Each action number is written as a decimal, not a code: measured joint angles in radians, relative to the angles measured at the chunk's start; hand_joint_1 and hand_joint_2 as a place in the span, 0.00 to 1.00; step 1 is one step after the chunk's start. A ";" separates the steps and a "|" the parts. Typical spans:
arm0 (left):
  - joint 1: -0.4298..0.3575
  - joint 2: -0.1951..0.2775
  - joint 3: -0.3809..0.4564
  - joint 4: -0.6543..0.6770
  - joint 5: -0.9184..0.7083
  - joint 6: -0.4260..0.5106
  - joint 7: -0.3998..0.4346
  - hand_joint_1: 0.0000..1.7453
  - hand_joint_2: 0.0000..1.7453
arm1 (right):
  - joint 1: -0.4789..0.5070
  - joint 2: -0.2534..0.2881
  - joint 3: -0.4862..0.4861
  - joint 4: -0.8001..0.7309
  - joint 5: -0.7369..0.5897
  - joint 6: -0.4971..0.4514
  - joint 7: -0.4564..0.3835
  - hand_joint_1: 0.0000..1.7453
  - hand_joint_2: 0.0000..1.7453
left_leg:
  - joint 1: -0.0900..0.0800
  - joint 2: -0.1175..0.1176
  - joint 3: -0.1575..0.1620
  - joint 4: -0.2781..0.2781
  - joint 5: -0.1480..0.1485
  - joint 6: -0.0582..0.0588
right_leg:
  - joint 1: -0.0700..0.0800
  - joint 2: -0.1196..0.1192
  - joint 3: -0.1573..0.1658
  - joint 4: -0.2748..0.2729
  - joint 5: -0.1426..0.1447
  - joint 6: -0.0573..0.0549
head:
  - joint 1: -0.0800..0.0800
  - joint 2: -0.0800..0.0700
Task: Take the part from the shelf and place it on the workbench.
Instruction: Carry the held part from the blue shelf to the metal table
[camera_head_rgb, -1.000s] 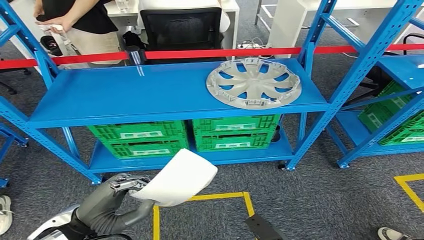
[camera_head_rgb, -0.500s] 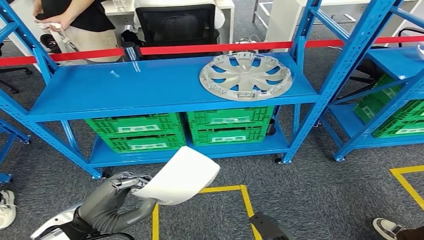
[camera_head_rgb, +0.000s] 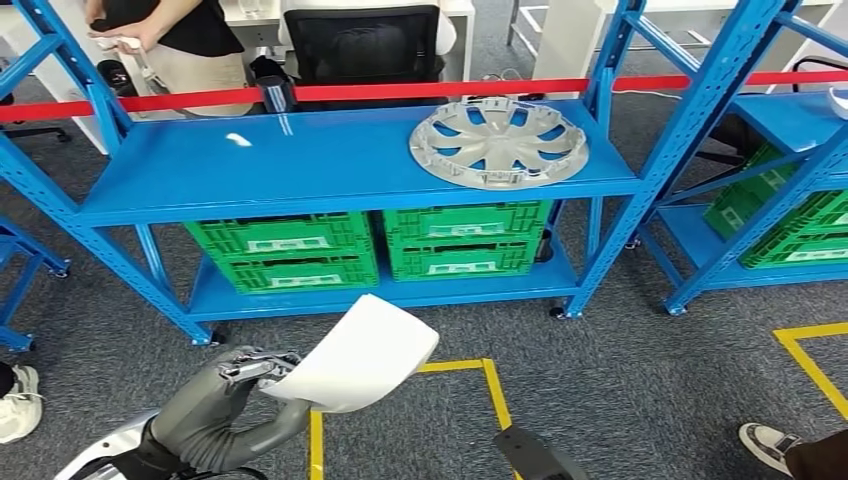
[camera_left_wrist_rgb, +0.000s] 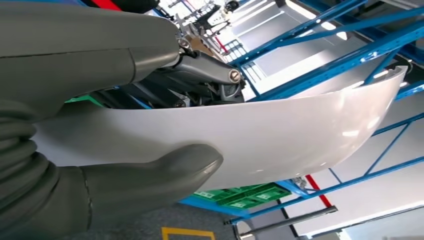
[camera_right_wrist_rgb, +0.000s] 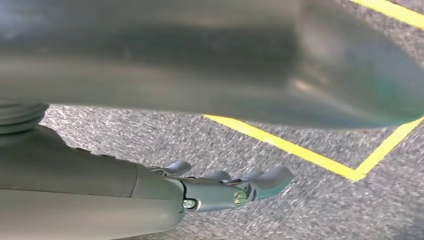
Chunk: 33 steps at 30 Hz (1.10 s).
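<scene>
Standing rack: the blue shelf (camera_head_rgb: 330, 170) spans the head view, its upper board wide and flat, its lower board carrying green crates (camera_head_rgb: 370, 255) side by side.
Barrier: a red tape (camera_head_rgb: 440, 88) runs level behind the shelf, in front of a black office chair (camera_head_rgb: 362, 45).
Floor: grey carpet with yellow tape lines (camera_head_rgb: 495, 385) marking a box near the robot's feet.
Wheel cover: a silver hubcap (camera_head_rgb: 498, 142) lies flat on the right part of the upper board, well apart from both hands.
Part: the white curved panel (camera_head_rgb: 358, 355) hangs low over the floor in front of the shelf, tilted, one end up and to the right; in the left wrist view it is a long glossy white sheet (camera_left_wrist_rgb: 260, 135).
Left hand: the left hand (camera_head_rgb: 252, 368) clamps the panel's lower left edge; in the left wrist view the thick grey thumb (camera_left_wrist_rgb: 165, 170) presses on one face and the darker fingers (camera_left_wrist_rgb: 205, 75) lie against the other.
Right hand: the right hand (camera_right_wrist_rgb: 230, 187) hangs over the carpet, fingers stretched out close together, touching nothing and holding nothing.
Person: a person (camera_head_rgb: 160, 30) stands behind the shelf at the far left.
Shoe: a shoe (camera_head_rgb: 768, 445) sits at the lower right on the carpet.
</scene>
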 joint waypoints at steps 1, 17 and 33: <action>0.002 0.000 0.000 -0.003 0.000 0.001 0.000 1.00 1.00 | 0.001 -0.001 0.000 -0.002 0.002 0.000 0.000 0.00 0.00 | 0.002 0.001 -0.007 -0.003 0.009 0.007 | 0.000 0.001 -0.014 0.034 -0.032 0.005 | 0.000 0.000; 0.011 0.002 0.002 -0.013 -0.002 0.003 0.000 1.00 1.00 | 0.005 -0.009 0.000 -0.018 0.004 0.001 0.000 0.00 0.00 | 0.005 -0.002 -0.140 0.124 -0.010 -0.047 | -0.001 0.001 0.087 -0.024 -0.058 -0.047 | 0.000 0.000; 0.000 0.001 0.002 -0.010 -0.016 0.007 -0.009 1.00 1.00 | 0.014 -0.006 -0.011 -0.019 -0.013 -0.002 -0.012 0.00 0.00 | -0.006 -0.002 0.017 -0.004 -0.018 -0.011 | 0.004 0.000 0.023 -0.028 0.011 -0.020 | 0.001 0.000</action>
